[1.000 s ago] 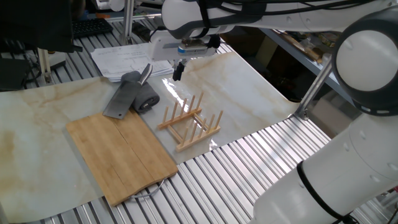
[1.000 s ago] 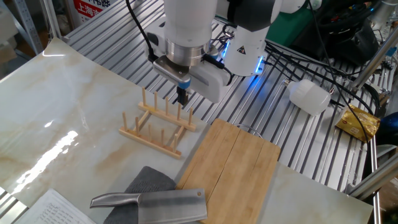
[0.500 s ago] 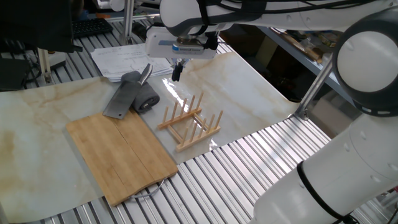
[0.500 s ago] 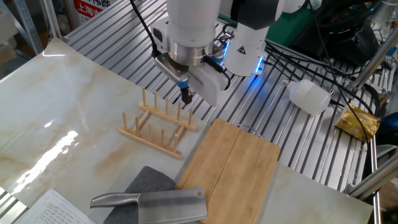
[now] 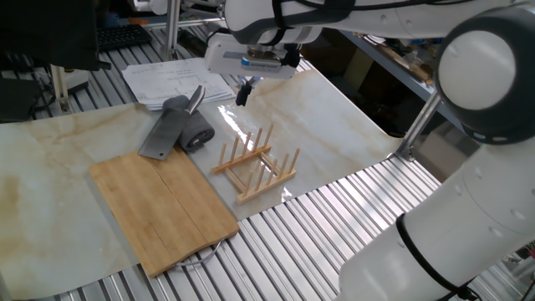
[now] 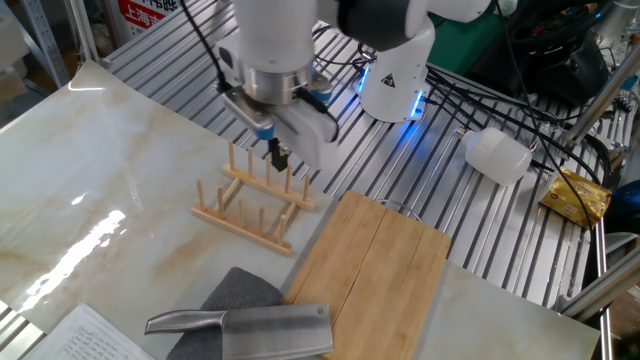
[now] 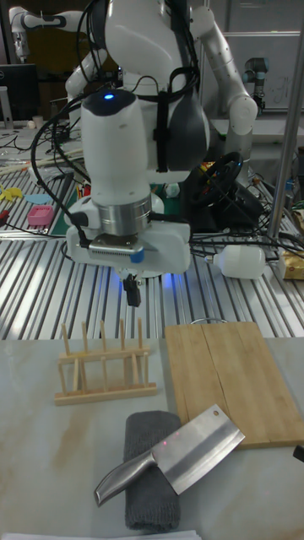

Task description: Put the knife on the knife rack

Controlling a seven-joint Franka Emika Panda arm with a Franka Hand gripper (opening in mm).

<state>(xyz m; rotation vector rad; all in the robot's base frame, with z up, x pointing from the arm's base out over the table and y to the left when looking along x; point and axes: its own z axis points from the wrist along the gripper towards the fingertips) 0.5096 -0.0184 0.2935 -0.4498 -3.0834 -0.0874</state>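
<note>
the gripper (image 6: 277,155) has swung sideways above the rack (image 6: 254,200) in the last second, fingers pressed together and holding nothing, so no grasp has begun, i judge. the knife (image 6: 262,328) lies at the rack's 6 o'clock in that view, blade resting partly on the cloth (image 6: 236,296). the rack's slots are empty

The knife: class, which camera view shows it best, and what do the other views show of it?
The tall fixed view: the knife lies close, blade and handle fully seen, across the rolled cloth. One fixed view shows it smaller, at an angle. The other fixed view catches it at the bottom edge.
</note>
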